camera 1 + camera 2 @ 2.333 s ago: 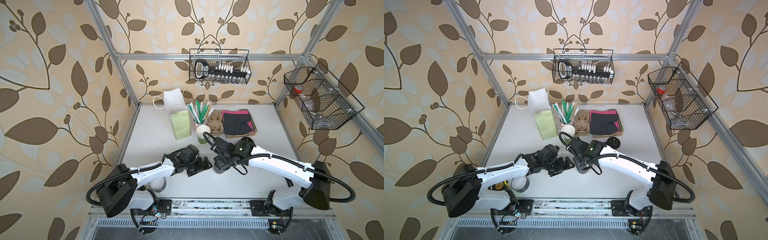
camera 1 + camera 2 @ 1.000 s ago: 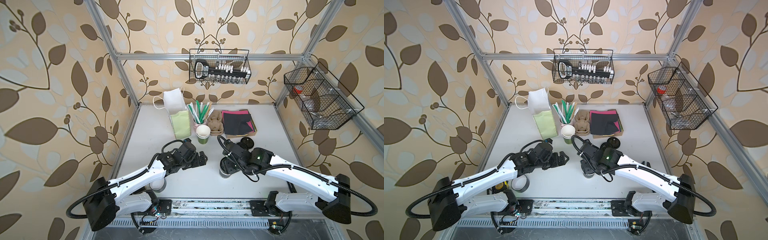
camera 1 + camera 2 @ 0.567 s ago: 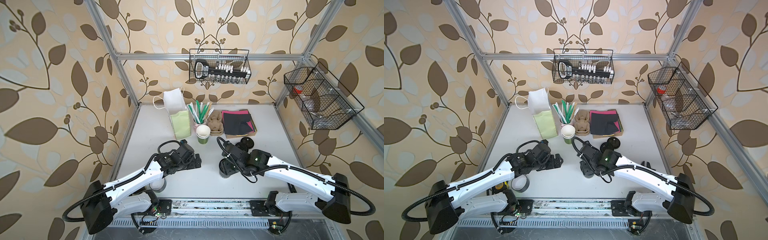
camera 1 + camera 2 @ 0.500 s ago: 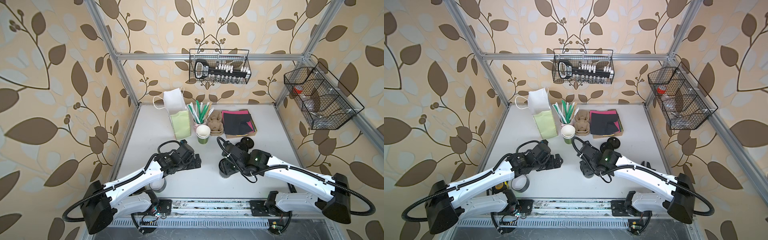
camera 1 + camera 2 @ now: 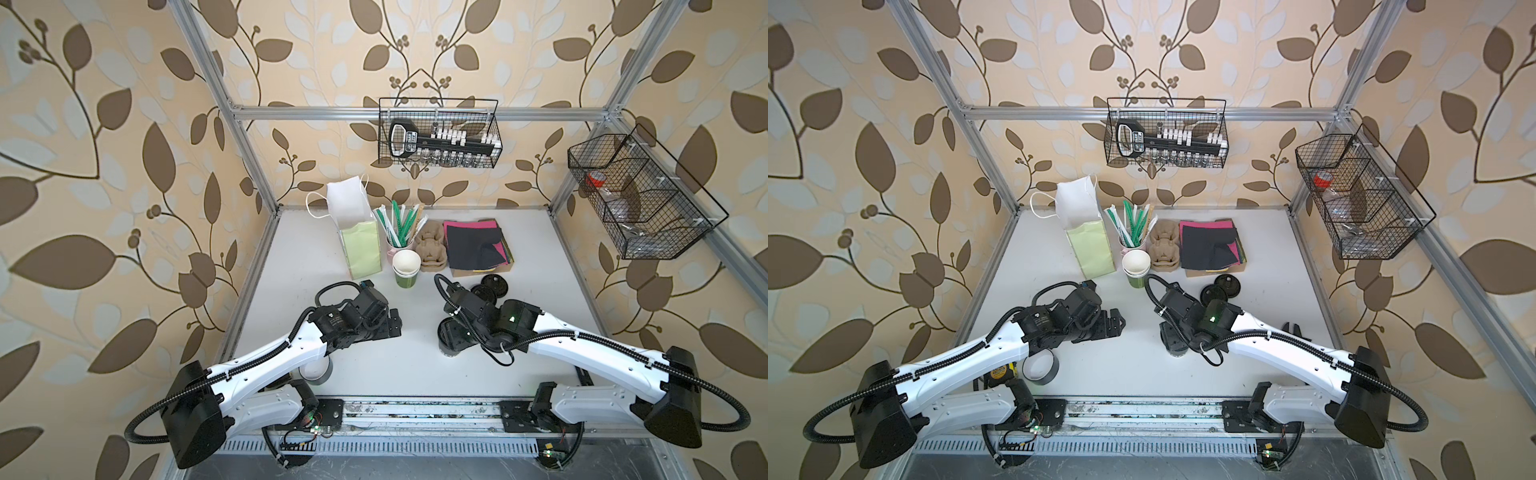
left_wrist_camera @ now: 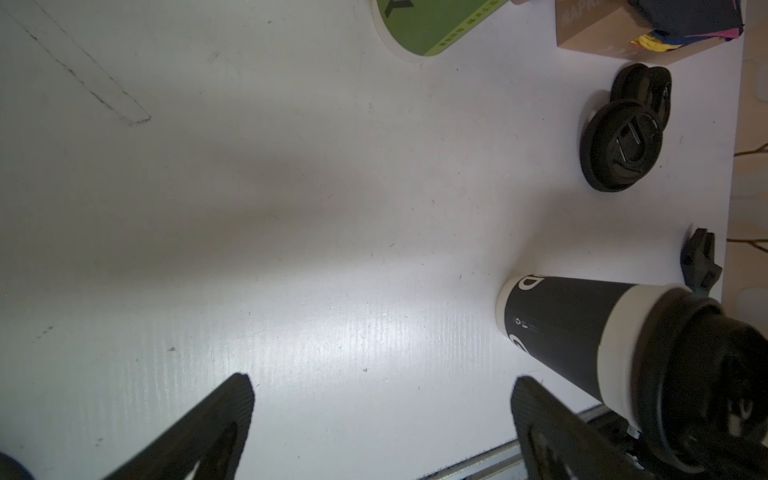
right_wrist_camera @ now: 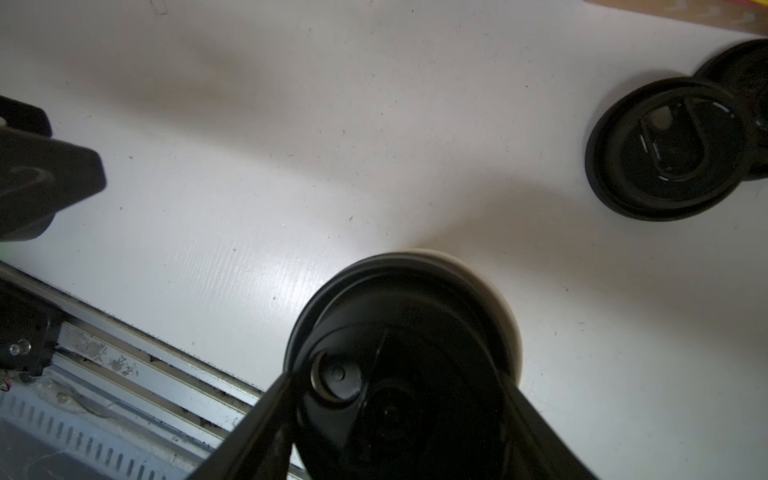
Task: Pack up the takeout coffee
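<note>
My right jaws stand part-way open. Their fingers point(image 7: 249, 432) sit on either side of the black lid of the takeout coffee point(image 7: 399, 332), and as far as I can judge they are clamped on it. Gripping from above like this keeps it upright, so nothing should spill.

In both top views the takeout coffee point(image 5: 451, 343) sits just right of centre in the lower middle of the frame, almost wholly hidden under my right wrist. Only the left wrist view shows its dark sleeve and white bands. I cannot tell whether its base rests on the counter point(image 5: 415, 374) or hangs just clear of it.

My left jaws are spread as wide as they go and hold nothing. They hover over bare counter left of centre, well apart from the coffee and free, I judge, to steady the bag.

The green paper bag point(image 5: 361, 249) stands open-mouthed above them, just beside the stack of cups point(image 5: 405, 266); its white inside shows. The loose lids point(image 5: 494, 286) lie near my right wrist, overlapping and partly covered by it.
</note>
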